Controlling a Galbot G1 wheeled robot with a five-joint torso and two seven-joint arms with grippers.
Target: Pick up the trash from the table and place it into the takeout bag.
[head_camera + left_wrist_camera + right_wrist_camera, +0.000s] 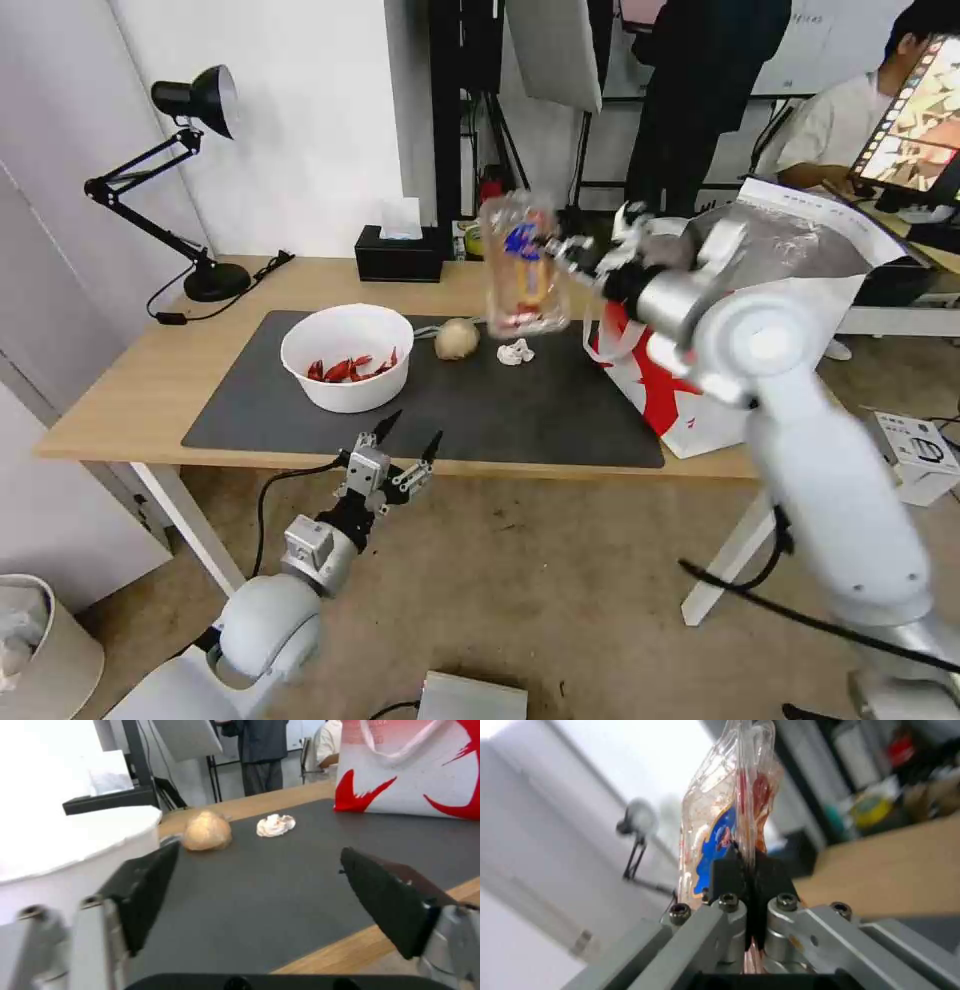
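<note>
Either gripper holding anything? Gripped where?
Right gripper pinches the clear plastic tray by its edge, above the table. Left gripper is open, empty.

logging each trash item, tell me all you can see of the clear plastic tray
The clear plastic tray is thin, see-through and hinged, folded shut, with a blue label and red bits inside. It hangs upright in the air above the table, beside the takeout bag. The right gripper has its fingers pinched on its edge; nothing else touches it.

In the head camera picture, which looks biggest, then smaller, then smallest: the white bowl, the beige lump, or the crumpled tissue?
1. White bowl, biggest by far.
2. Beige lump.
3. Crumpled tissue, smallest.
All three sit about equally far away on the grey mat, so the order is safe.
</note>
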